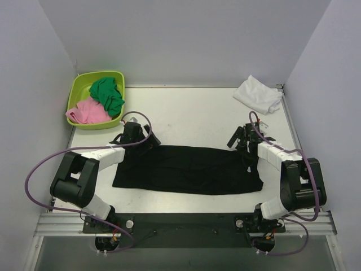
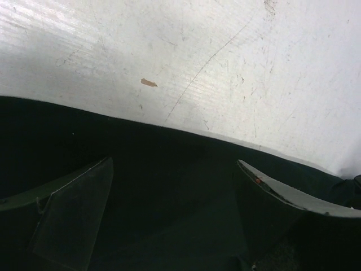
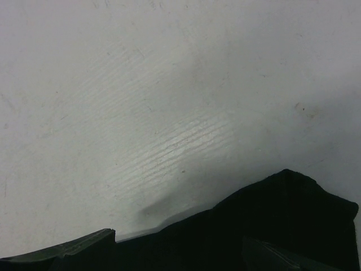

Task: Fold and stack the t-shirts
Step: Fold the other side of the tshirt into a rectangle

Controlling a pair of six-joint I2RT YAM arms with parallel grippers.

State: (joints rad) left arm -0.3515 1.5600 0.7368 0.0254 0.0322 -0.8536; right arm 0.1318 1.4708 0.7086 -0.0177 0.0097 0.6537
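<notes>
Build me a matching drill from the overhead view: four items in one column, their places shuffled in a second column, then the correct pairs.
Items
1. black t-shirt
2. white t-shirt
3. lime-green tub
4. pink cloth

Places
A. inside the tub, beside the green cloth
B. bunched at the far right corner of the table
C. spread flat across the near middle of the table
D. at the far left corner, holding cloths

Pairs: 1-C, 2-B, 3-D, 4-A
</notes>
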